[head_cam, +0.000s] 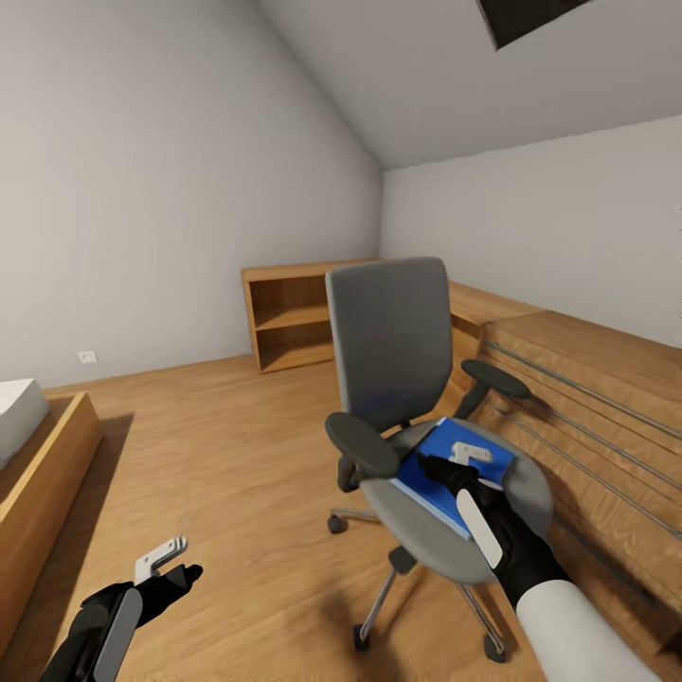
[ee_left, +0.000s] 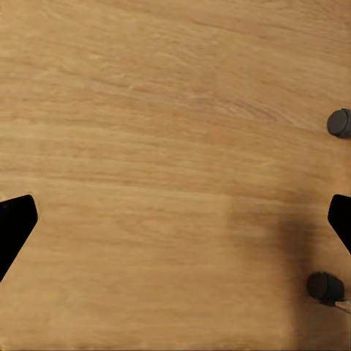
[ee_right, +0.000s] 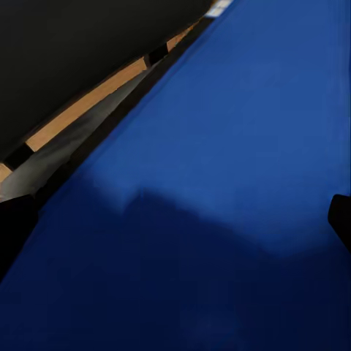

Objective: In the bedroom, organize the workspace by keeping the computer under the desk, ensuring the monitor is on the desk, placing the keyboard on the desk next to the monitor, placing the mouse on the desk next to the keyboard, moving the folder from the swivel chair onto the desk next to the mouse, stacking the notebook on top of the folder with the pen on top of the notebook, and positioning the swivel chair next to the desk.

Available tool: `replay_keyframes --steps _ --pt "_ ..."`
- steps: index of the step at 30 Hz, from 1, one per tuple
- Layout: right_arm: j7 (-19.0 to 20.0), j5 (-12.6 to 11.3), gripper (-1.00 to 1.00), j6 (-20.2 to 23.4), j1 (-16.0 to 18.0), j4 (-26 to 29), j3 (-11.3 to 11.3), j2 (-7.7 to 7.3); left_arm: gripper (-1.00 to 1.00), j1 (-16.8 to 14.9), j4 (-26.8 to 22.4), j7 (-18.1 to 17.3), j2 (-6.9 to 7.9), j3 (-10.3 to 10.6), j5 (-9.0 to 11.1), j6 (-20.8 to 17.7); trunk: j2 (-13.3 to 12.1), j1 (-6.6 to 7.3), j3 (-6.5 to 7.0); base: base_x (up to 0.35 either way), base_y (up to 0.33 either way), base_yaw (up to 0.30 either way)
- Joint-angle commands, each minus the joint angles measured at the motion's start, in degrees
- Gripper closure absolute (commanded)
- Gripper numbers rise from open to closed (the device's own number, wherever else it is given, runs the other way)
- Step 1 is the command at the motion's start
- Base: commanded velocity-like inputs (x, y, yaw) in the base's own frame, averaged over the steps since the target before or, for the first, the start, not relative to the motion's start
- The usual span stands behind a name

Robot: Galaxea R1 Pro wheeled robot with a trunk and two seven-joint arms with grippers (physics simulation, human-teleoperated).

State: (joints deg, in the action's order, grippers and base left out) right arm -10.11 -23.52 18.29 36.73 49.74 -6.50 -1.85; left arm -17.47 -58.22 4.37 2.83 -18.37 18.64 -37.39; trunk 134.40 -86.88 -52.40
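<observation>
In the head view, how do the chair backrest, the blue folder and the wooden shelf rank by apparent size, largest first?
1. Chair backrest.
2. Wooden shelf, though it stands farther away, so its rank is unsure.
3. Blue folder, partly covered by the right gripper.

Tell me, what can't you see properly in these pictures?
- Folder: head view, its near end is hidden under the right gripper and arm.
- Right gripper's grip: right wrist view, its fingertips are cut off at the edges, so touching or not is unclear.
- Chair: left wrist view, just two wheels at the edge.
- Bed: head view, cut off by the picture's left edge.
</observation>
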Motion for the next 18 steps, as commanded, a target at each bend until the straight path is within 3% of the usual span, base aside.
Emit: replay_keyframes --steps 1,18 --pt "-0.61 -0.82 -1.00 0.17 0.01 -1.75 -0.28 -0.08 -1.00 -0.02 -0.07 0.46 -0.01 0.00 0.60 -0.29 0.02 0.03 -0.07 -0.237 0.000 0.000" --pt "-0.61 -0.82 -1.00 0.25 0.01 -1.75 -0.27 -0.10 -1.00 -0.02 -0.05 0.46 -0.02 0.00 0.60 -0.31 0.02 0.03 -0.07 -0.061 0.000 0.000"
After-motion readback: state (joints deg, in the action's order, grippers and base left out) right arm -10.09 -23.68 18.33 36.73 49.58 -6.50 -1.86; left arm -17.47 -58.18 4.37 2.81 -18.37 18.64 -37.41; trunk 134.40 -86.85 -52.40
